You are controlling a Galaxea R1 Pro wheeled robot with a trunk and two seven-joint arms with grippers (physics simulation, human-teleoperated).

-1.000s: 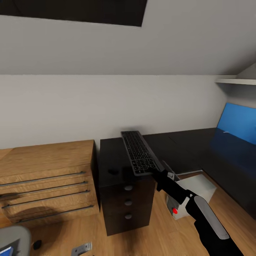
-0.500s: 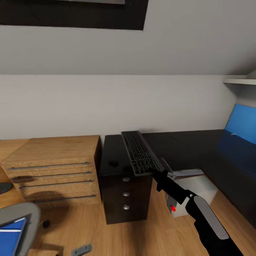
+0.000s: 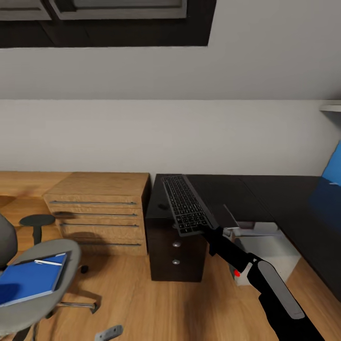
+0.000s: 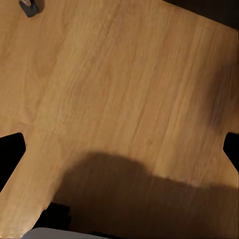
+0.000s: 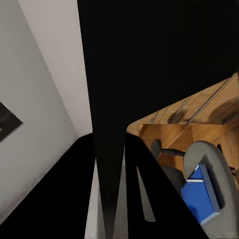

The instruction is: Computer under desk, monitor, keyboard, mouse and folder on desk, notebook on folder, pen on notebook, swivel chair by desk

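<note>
My right gripper (image 3: pixel 204 230) is shut on the near end of the black keyboard (image 3: pixel 185 203), holding it tilted above the left end of the black desk (image 3: pixel 270 192). In the right wrist view the keyboard (image 5: pixel 149 59) runs as a dark slab between the fingers. A small dark lump, perhaps the mouse (image 3: pixel 163 207), lies on the desk beside it. The monitor's blue screen (image 3: pixel 334 166) shows at the right edge. A white computer (image 3: pixel 270 253) with a red light sits under the desk. The grey swivel chair (image 3: pixel 57 298) carries a blue folder (image 3: pixel 28 280). My left gripper (image 4: pixel 119 149) hangs open over the floor.
A black drawer unit (image 3: pixel 175 255) stands under the desk's left end, and a wooden dresser (image 3: pixel 102 208) is to its left. A small grey part of my left arm shows over the wooden floor. The chair's dark armrest (image 3: pixel 37 220) stands beside the dresser.
The camera has swung left, so the whole scene slid right and the chair with the folder came further into view. The keyboard stays in my right gripper.
</note>
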